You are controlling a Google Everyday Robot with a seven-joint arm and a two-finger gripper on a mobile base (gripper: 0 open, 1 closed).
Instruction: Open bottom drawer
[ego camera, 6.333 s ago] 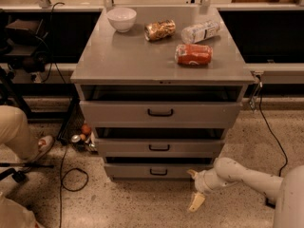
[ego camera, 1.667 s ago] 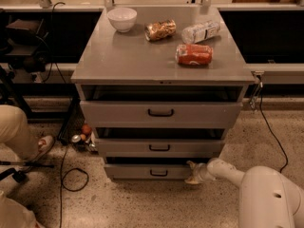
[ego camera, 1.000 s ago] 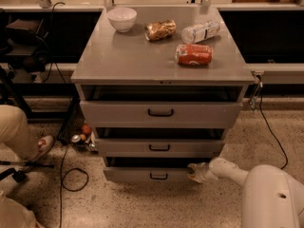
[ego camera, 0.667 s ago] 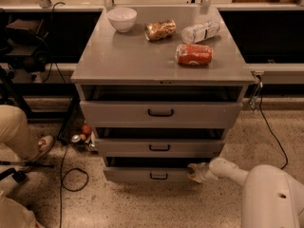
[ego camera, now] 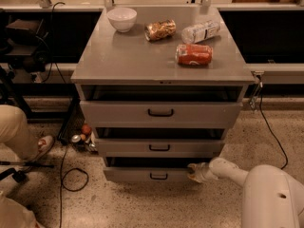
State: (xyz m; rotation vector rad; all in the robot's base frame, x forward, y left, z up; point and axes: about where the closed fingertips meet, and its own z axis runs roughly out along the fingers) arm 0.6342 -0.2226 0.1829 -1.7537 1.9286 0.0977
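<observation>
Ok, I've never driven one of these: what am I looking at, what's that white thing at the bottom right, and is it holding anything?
There is one camera, looking down on a grey cabinet with three drawers. The white tube at the lower right is the robot's right arm. Its gripper sits against the right end of the bottom drawer, which looks partly pulled out. I cannot tell whether it actually grips the drawer. On the cabinet top are a white bowl, a brown can on its side, a clear bottle on its side and a red can. A person's leg shows at the left.
</observation>
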